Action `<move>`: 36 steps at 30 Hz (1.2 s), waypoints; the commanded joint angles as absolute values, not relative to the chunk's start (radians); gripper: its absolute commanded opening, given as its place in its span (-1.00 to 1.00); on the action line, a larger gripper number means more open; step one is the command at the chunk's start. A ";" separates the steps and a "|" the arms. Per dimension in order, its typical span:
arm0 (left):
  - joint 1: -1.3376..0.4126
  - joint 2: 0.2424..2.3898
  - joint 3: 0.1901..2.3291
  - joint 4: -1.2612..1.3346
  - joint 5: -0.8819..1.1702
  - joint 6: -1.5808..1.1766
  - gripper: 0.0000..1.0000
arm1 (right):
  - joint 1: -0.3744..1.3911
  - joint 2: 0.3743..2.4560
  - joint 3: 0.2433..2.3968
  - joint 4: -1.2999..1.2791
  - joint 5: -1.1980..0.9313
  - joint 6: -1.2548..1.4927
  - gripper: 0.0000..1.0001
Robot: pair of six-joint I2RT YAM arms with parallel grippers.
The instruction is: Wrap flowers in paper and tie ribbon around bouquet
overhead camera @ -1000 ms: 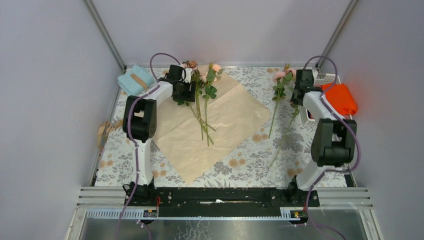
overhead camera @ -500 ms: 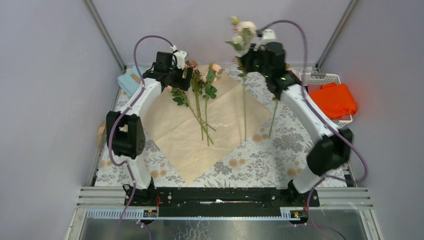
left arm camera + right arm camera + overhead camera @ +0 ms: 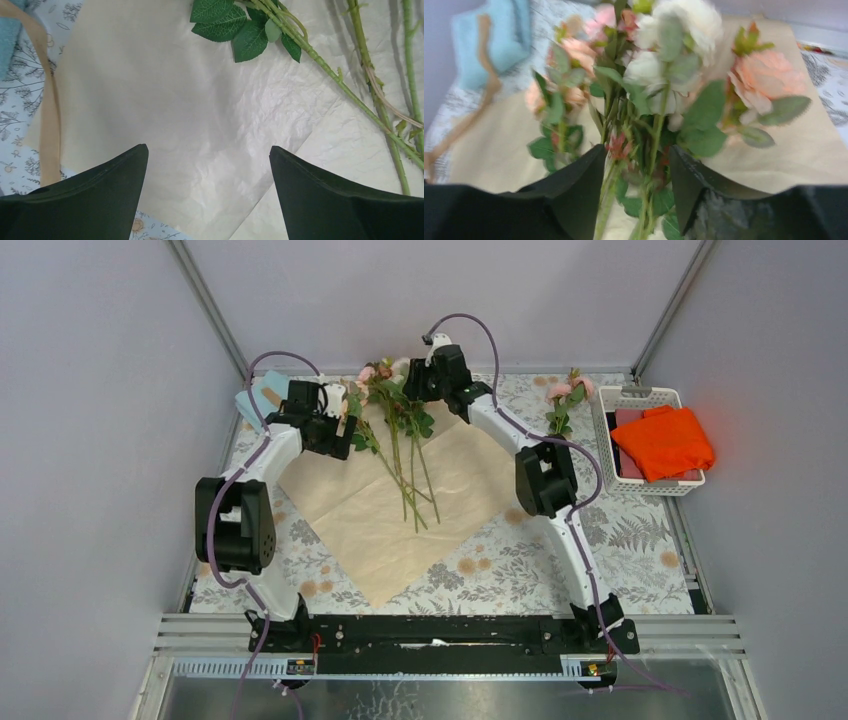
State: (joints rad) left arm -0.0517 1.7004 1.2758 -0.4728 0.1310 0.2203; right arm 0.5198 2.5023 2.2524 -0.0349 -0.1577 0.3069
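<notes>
**Flowers.** The flowers (image 3: 412, 422) lie on the paper (image 3: 470, 475). Their heads are at its far corner and their stems run toward the near corner, so the long axis is far to near. One loose rose (image 3: 558, 400) lies off the sheet to the right, on the same axis, beside the basket (image 3: 603, 435).

**Right gripper.** The right gripper (image 3: 637, 160) sits at the far end of the bunch, just below the heads. Its fingers are parted and stand on either side of the stems. The wrist view is blurred, so I cannot confirm whether any stem touches a pad.

**Left gripper.** The left gripper (image 3: 209, 150) hangs over the far-left part of the paper, spread wide with nothing between the fingers. The nearest stem is to its right.

**Ribbon.** The ribbon (image 3: 50, 125) lies at the far left, across the blue cloth (image 3: 258, 400).

**Judgement.** The loose rose is much nearer the right arm, to the right of its fingers. A pickup there should cross the stem.
</notes>
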 commanded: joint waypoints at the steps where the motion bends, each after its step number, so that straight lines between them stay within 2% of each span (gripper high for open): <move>1: -0.052 1.721 1.269 -0.440 0.144 0.221 0.97 | 0.511 2.468 2.341 -0.160 -0.022 0.180 0.31; 5: -0.052 1.731 1.267 -0.437 0.157 0.214 0.97 | 0.478 2.248 2.096 -0.228 0.230 0.070 0.59; 9: -0.052 1.726 1.256 -0.424 0.157 0.209 0.97 | 0.367 1.999 1.692 -0.204 0.370 0.119 0.62; 11: -0.052 1.726 1.253 -0.423 0.157 0.209 0.97 | 0.273 1.936 1.549 -0.210 0.385 0.180 0.64; 12: -0.051 1.728 1.254 -0.425 0.155 0.210 0.97 | 0.230 1.927 1.498 -0.212 0.374 0.200 0.71; 14: -0.052 1.729 1.259 -0.435 0.149 0.214 0.97 | 0.160 1.943 1.461 -0.229 0.343 0.211 0.96; 19: -0.052 1.711 1.253 -0.460 0.133 0.231 0.97 | 0.079 2.070 1.555 -0.280 0.187 0.214 0.96; 21: -0.052 1.697 1.234 -0.460 0.123 0.241 0.97 | 0.063 2.121 1.595 -0.285 0.177 0.224 0.86; 23: -0.051 1.687 1.215 -0.460 0.109 0.251 0.97 | 0.046 2.157 1.626 -0.301 0.176 0.231 0.60; 26: -0.051 1.674 1.191 -0.461 0.090 0.268 0.97 | 0.031 2.167 1.636 -0.313 0.155 0.222 -0.12; 31: -0.048 1.660 1.176 -0.464 0.096 0.278 0.97 | 0.026 2.085 1.643 -0.361 0.237 0.162 -1.00; 36: -0.040 1.650 1.183 -0.464 0.119 0.276 0.97 | 0.125 1.842 1.598 -0.319 0.273 0.149 -1.00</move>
State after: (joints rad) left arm -0.0502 1.6855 1.1801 -0.4751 0.1120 0.2581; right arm 0.0376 2.1086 1.5913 -0.3561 0.2127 0.1795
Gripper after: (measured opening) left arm 0.986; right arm 0.041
